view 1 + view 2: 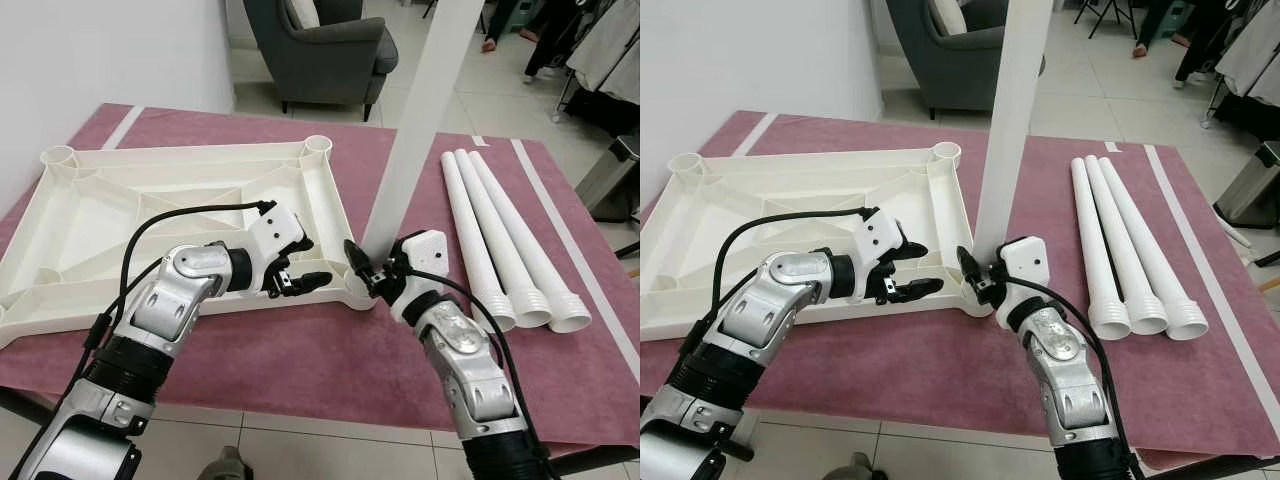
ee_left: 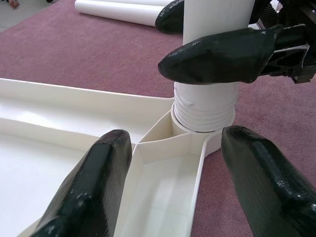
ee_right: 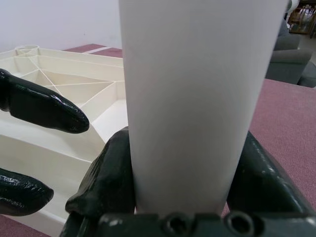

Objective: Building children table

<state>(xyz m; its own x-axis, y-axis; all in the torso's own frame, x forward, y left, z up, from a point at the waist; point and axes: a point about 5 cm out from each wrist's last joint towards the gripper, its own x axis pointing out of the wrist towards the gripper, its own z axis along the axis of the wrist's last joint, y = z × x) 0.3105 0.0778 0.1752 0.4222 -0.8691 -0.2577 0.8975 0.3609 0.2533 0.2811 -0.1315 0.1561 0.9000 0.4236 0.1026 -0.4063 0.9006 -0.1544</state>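
Left wrist view — right tool (image 1: 368,268) clamps leg (image 1: 425,110) upright in corner socket (image 2: 202,129) — left tool (image 1: 292,268) agape beside.

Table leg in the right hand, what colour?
White, best in the right eye view.

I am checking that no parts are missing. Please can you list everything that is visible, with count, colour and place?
Tabletop: 1, white, upside down on the rug.
Upright leg: 1, white, standing in the near right corner socket.
Loose legs: 3, white, lying side by side, right of the tabletop.
Rug: 1, dark pink.
Armchair: 1, grey, behind the rug.
Left gripper: open, over the tabletop's near edge.
Right gripper: shut on the upright leg.
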